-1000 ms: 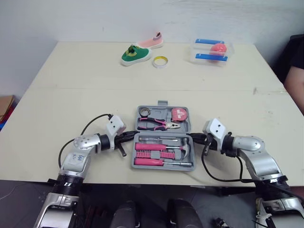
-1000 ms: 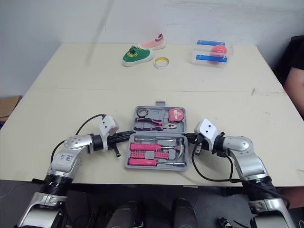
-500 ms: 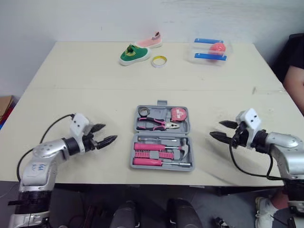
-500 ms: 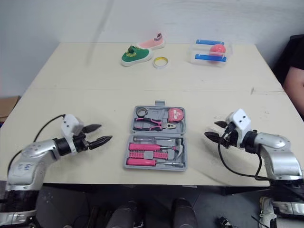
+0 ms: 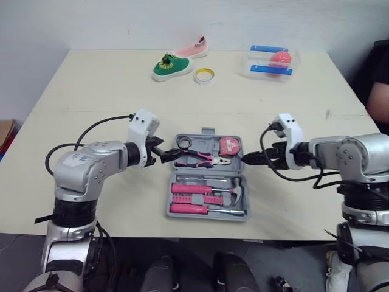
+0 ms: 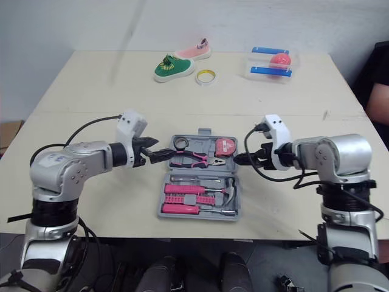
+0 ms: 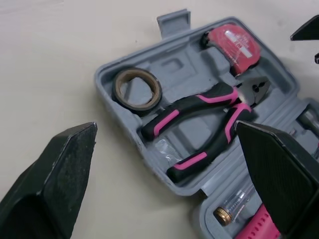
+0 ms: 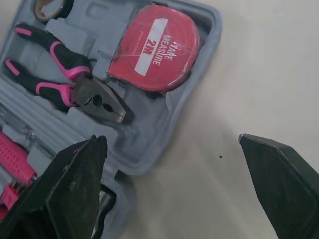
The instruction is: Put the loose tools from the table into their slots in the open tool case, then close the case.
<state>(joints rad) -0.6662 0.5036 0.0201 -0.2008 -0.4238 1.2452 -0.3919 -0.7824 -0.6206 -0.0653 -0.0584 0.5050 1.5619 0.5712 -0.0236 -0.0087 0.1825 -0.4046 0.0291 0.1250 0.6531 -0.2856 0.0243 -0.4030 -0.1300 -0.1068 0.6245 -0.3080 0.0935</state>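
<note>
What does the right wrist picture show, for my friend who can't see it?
A red tape measure and pink-handled pliers sit in their slots in the open grey tool case. The right pincer hangs open over the case's edge and the beige table.

above tool case [image 5: 208, 131]: free | flanked closely by left pincer [image 5: 167, 155], right pincer [image 5: 247, 159]

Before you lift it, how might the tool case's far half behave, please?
The far half is moulded grey plastic, so probably stiff. Carrying the pliers and tape measure, it likely feels weighty, and they might shift as it swings over.
</note>
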